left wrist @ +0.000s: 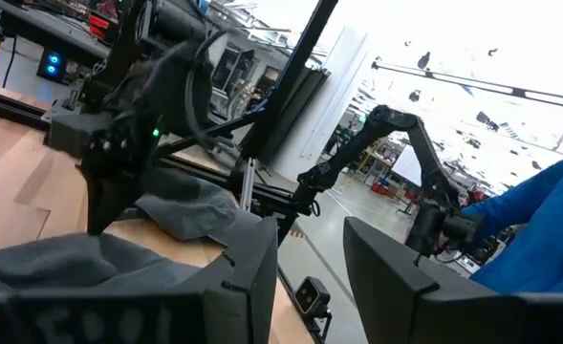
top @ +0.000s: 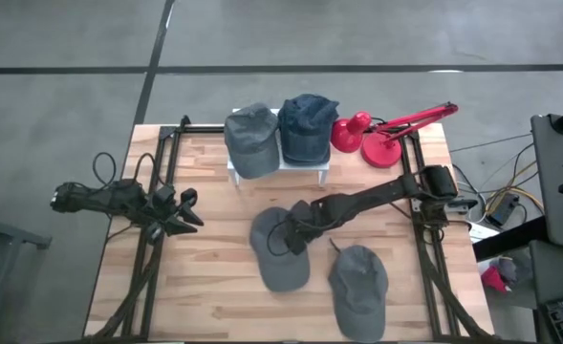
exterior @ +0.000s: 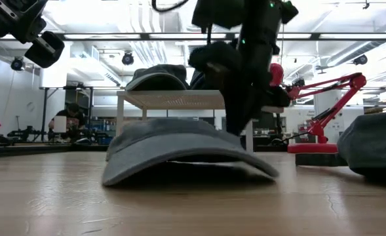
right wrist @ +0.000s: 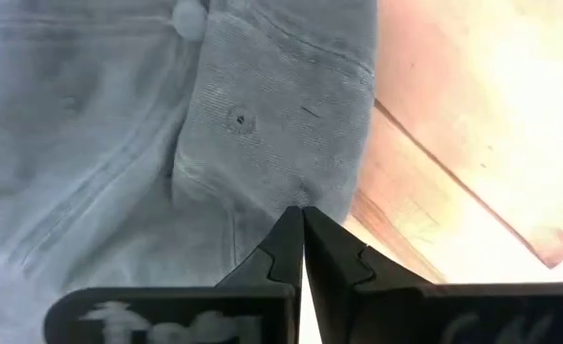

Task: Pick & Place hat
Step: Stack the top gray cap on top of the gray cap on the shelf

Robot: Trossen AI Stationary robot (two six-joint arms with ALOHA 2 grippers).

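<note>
Right hand [right wrist: 302, 212] pinched shut on grey hat [right wrist: 166, 124] fabric in wrist view, contact hidden from above

1. High view: looks straight down on the whole table [top: 214, 287].
2. Low view: sits at tabletop height, faces level across toward the room, very near the grey hat [exterior: 179, 147].
3. Left wrist view: looks across the table at the same grey hat, also seen from above.
4. Right wrist view: presses close onto hat fabric.

Right arm stretched low across table centre, right gripper [right wrist: 302, 222] pinched closed; left gripper [top: 187, 209] waits at table's left.
</note>
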